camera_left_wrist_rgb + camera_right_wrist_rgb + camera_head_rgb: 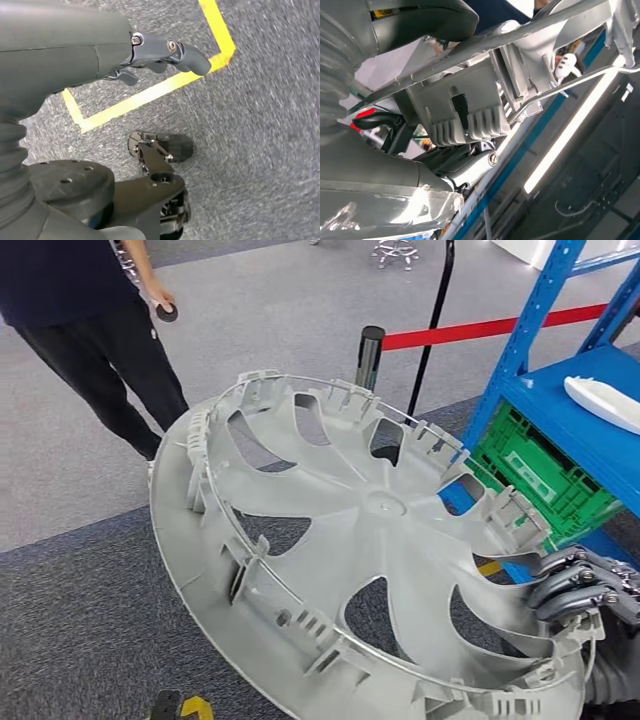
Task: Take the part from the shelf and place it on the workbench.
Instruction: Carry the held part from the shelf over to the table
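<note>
A large grey plastic wheel cover (362, 540), inner side up with clips and a wire ring along its rim, hangs tilted in front of me in the head view. My right hand (585, 585) grips its rim at the lower right, fingers curled over the edge. In the right wrist view the cover's rim and clip block (471, 110) lie pressed between the thumb and the fingers (471, 165). My left hand (158, 57) hangs over the carpet, fingers loosely stretched, holding nothing.
A blue shelf (573, 410) stands at the right with a white part (604, 400) on it and a green crate (536, 470) below. A person (83, 330) stands at the upper left. A post with red tape (370, 355) stands behind. Yellow floor tape (151, 92) marks the carpet.
</note>
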